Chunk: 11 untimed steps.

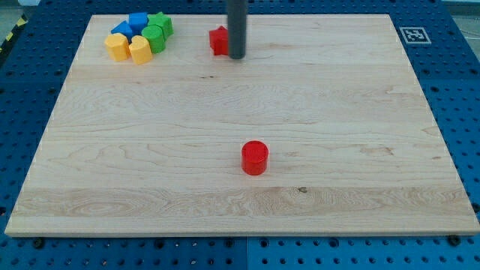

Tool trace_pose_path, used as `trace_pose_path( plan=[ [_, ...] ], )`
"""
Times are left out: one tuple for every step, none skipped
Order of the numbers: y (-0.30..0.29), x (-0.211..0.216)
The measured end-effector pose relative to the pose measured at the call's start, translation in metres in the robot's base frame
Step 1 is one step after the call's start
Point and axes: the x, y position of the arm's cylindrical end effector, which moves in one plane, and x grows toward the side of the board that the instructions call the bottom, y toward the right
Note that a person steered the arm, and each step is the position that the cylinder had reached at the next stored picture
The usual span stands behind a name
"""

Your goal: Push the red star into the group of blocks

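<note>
Wooden board — tag unreadable

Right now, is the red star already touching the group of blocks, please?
No, the red star sits apart from the group of blocks, with my tip at its right.

My tip stands upright on the rod, down near the view's top centre

Rod cut off at view's top; hides right part of red star.
</note>
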Motion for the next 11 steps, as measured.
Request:
trace_pose_path(
  plan=[
    [-0.002, -0.004],
    [0.044, -0.015],
    [0.048, -0.04],
    [0.006, -0.044],
    [-0.026, -0.046],
    [0.016, -0.048],
    [0.043, -0.022],
    [0.015, -0.011],
    [-0.042, -0.018],
    [-0.097, -0.026],
    [-0.095, -0.026]
  ],
)
